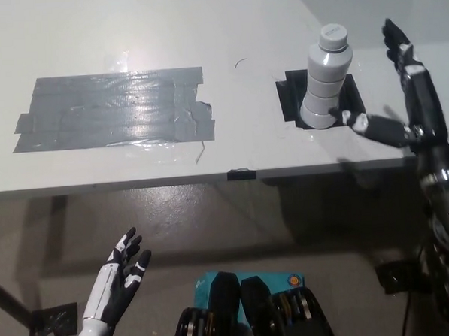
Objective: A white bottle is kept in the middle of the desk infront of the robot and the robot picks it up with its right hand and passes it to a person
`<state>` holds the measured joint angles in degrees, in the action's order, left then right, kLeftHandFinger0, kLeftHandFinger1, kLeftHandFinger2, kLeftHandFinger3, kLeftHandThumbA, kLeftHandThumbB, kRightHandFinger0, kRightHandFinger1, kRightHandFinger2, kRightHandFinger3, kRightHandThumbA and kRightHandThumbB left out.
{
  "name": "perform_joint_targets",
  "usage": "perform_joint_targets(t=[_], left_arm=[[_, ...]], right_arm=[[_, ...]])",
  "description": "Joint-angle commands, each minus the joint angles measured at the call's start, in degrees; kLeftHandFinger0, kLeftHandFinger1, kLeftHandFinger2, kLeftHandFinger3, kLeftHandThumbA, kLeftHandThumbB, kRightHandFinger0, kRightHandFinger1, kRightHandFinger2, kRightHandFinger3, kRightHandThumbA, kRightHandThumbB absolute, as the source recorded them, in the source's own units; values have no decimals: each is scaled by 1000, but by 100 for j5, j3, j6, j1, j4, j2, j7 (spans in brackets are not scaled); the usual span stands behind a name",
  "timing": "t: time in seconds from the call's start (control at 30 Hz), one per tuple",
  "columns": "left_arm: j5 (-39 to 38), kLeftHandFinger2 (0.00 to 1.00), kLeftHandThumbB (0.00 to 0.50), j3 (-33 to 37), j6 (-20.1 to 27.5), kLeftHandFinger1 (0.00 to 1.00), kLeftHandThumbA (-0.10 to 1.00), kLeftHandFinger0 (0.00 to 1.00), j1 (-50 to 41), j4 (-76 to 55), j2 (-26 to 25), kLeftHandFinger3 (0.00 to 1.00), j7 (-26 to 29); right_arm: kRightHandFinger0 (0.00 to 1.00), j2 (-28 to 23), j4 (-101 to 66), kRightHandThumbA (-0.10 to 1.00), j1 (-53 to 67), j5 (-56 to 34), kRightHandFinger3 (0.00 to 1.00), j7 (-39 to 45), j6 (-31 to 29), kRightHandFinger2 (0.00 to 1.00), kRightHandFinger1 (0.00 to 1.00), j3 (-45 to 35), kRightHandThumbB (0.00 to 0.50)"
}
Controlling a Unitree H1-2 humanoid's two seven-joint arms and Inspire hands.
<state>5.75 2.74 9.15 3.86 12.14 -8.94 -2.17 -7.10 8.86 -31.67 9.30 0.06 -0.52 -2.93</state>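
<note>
Grey and broad, the flat worktop (pixel 127 37) fills the upper picture, bearing a wide patch of silver-grey tape strips (pixel 112 110) at its left. Over its right edge the black right hand (pixel 409 98) is raised, fingers spread wide, holding nothing, just beside the white ribbed plastic bottle (pixel 327 78). That bottle stands upright on a black tape square (pixel 287 97). Below the worktop's edge, the white left hand (pixel 123 275) rests open, lower left.
</note>
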Motion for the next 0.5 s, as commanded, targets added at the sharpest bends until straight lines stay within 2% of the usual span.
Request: perform_joint_targets(t=[0.0, 0.17, 0.3, 0.47], left_arm=[[35, 1000, 0, 4, 249, 1000, 837, 881, 69, -138, -13, 1000, 2], [8, 1000, 11, 1, 228, 1000, 836, 890, 52, -149, 8, 1000, -9], [34, 1000, 7, 0, 196, 1000, 849, 891, 74, -186, -8, 1000, -7], [59, 1000, 11, 2, 182, 1000, 870, 889, 114, -187, -21, 1000, -5]], right_arm=[[1000, -55, 742, 1000, -643, -44, 1000, -235, 306, 1000, 1000, -122, 376], [1000, 9, 1606, 1000, -1049, -210, 1000, -277, 301, 1000, 1000, -204, 414], [1000, 103, 2240, 1000, -1326, -363, 1000, -289, 150, 1000, 1000, -235, 391], [1000, 149, 2883, 1000, -1628, -364, 1000, -416, 12, 1000, 1000, -241, 416]])
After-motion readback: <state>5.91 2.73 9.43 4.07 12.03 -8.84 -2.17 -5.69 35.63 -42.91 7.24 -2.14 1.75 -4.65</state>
